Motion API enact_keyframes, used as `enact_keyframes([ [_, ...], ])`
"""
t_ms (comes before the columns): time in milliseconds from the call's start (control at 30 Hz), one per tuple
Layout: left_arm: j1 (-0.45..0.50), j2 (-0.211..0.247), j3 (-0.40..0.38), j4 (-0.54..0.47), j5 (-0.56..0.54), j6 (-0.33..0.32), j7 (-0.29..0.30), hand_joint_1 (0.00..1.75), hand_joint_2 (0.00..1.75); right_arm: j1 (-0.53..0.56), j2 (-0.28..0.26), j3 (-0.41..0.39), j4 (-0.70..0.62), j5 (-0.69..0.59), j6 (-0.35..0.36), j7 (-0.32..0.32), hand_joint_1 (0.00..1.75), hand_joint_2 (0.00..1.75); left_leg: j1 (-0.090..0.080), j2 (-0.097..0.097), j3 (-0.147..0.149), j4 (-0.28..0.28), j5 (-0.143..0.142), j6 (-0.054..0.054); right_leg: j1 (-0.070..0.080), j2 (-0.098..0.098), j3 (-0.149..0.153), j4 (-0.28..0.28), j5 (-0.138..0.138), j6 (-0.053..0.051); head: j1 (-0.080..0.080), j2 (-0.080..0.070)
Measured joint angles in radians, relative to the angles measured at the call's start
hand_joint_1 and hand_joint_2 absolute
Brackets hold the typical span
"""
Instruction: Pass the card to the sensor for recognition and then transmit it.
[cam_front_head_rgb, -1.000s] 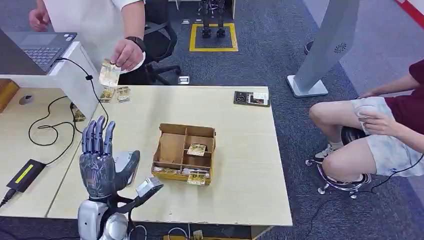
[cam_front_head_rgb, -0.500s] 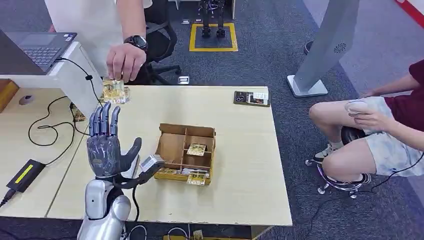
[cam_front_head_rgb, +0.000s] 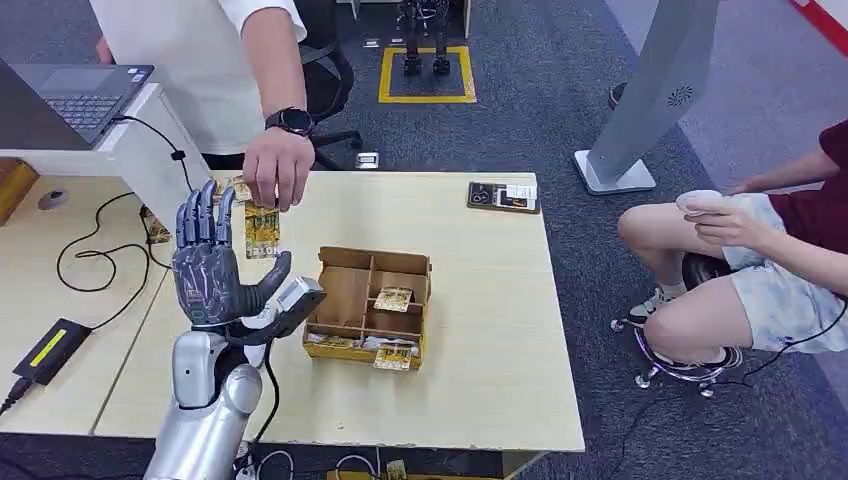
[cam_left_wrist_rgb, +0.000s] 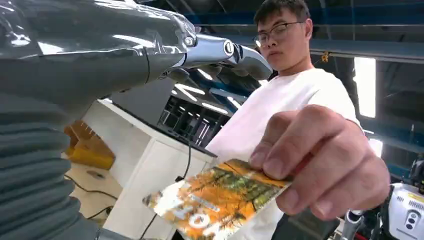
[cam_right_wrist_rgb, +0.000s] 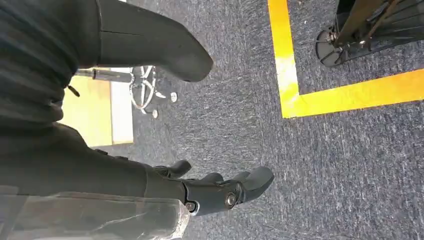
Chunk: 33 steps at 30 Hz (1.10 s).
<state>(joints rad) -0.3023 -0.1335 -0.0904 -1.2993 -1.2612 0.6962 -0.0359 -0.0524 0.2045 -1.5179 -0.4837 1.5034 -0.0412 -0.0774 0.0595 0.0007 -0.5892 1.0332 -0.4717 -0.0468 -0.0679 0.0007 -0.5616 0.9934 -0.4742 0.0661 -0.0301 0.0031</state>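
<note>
Now card (cam_front_head_rgb: 262, 233) just beside L fingers (cam_front_head_rgb: 203, 222)

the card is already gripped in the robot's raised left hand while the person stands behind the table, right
Not quite. In the head view and left wrist view the person's hand pinches the card; the raised left hand is open beside it, holding nothing. The person does stand behind the table.

laptop (cam_front_head_rgb: 75, 95) on white stand | divided cardboard box (cam_front_head_rgb: 370, 305) mid-table
</note>
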Motion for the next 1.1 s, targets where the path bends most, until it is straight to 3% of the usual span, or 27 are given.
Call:
enact_keyframes([
  [300, -0.056, 0.0, 0.019, 0.036, -0.011, 0.0, 0.0, 0.0, 1.75, -0.004, -0.026, 0.016, 0.057, 0.0, -0.029, 0.006, 0.0, 1.75, 0.0, 0.0, 0.0, 0.0, 0.0, 0.0, 0.0, 0.0, 0.0, 0.0, 0.0, 0.0, 0.0, 0.0],
  [333, -0.058, 0.0, 0.02, 0.039, -0.017, 0.0, 0.0, 0.3, 1.75, -0.004, -0.028, 0.018, 0.061, 0.0, -0.03, 0.006, 0.0, 1.75, 0.0, 0.0, 0.0, 0.0, 0.0, 0.0, 0.0, 0.0, 0.0, 0.0, 0.0, 0.0, 0.0, 0.0],
  [467, -0.069, 0.0, 0.021, 0.047, -0.018, 0.0, -0.009, 0.3, 1.75, -0.005, -0.036, 0.021, 0.079, 0.0, -0.034, 0.006, 0.0, 1.75, 0.0, 0.0, 0.0, 0.0, 0.0, 0.0, 0.0, 0.0, 0.0, 0.0, 0.0, 0.0, 0.0, 0.0],
  [500, -0.069, -0.001, 0.021, 0.047, -0.018, 0.0, -0.01, 1.64, 1.75, -0.005, -0.038, 0.022, 0.083, 0.0, -0.034, 0.008, 0.0, 1.75, 0.0, 0.0, 0.0, 0.0, 0.0, 0.0, 0.0, 0.0, 0.0, 0.0, 0.0, 0.0, 0.0, 0.0],
  [533, -0.07, -0.001, 0.021, 0.048, -0.018, 0.0, -0.012, 1.75, 1.75, -0.005, -0.04, 0.022, 0.087, 0.0, -0.035, 0.008, 0.0, 1.75, 0.0, 0.0, 0.0, 0.0, 0.0, 0.0, 0.0, 0.0, 0.0, 0.0, 0.0, 0.0, 0.0, 0.0],
  [700, -0.072, -0.003, 0.027, 0.05, -0.008, 0.0, -0.057, 1.75, 1.75, -0.005, -0.045, 0.024, 0.099, 0.0, -0.039, 0.009, 0.0, 1.75, 0.0, 0.0, 0.0, 0.0, 0.0, 0.0, 0.0, 0.0, 0.0, 0.0, 0.0, 0.0, 0.0, 0.0],
  [800, -0.072, -0.022, 0.055, 0.05, 0.022, 0.0, -0.125, 1.75, 1.75, -0.005, -0.048, 0.026, 0.106, -0.002, -0.043, 0.011, 0.0, 1.75, 0.0, 0.0, 0.0, 0.0, 0.0, 0.0, 0.0, 0.0, 0.0, 0.0, 0.0, 0.0, 0.0, 0.0],
  [1100, -0.071, -0.078, 0.138, 0.042, 0.045, 0.0, -0.237, 1.75, 1.75, -0.005, -0.055, 0.032, 0.121, -0.002, -0.053, 0.013, 0.0, 1.75, 0.0, 0.0, 0.0, 0.0, 0.0, 0.0, 0.0, 0.0, 0.0, 0.0, 0.0, 0.0, 0.0, 0.0],
])
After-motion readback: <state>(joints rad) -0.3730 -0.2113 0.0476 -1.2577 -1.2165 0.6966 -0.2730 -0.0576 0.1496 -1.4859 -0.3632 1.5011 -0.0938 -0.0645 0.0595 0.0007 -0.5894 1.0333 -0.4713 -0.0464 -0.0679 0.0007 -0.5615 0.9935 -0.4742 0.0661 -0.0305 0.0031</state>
